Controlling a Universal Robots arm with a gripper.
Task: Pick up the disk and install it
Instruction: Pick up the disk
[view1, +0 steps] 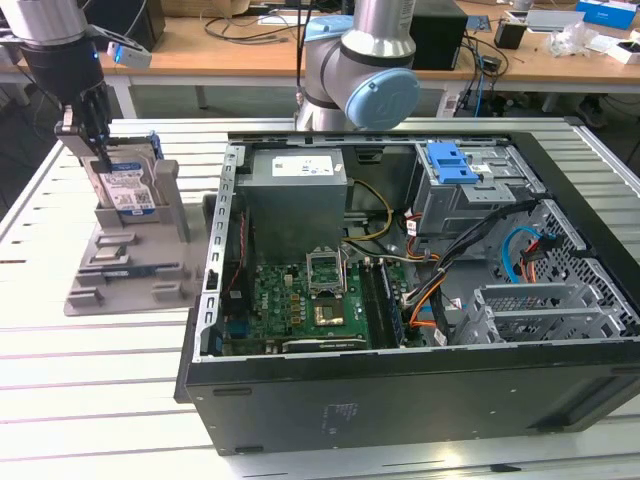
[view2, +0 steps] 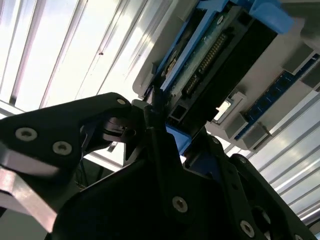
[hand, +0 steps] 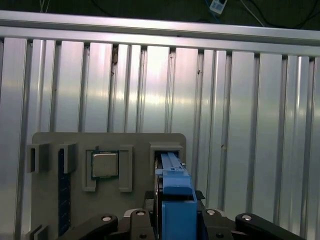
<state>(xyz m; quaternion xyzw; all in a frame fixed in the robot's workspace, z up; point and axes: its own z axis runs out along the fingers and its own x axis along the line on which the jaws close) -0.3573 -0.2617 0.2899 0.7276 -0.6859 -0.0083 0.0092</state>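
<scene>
– Blue-framed disk (view1: 128, 187): where is it sitting?
– Standing upright in the grey holder (view1: 130, 270), exterior view's left. I'm seeing the arm (view1: 58, 45) pointing straight down, gripper (view1: 100, 158) clamping the disk's sides.

Black gripper (view2: 172, 107) clamped on blue-framed disk (view2: 205, 55), connector edge showing, grey holder (view2: 280, 80), slatted metal table (view2: 65, 50)

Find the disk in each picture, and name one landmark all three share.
Exterior view: disk upright in the grey holder, at the exterior view's left.
Second wrist view: its blue-framed connector end, against the holder.
First wrist view: seen edge-on, in the holder's slot.
Shared landmark: the grey holder.
</scene>
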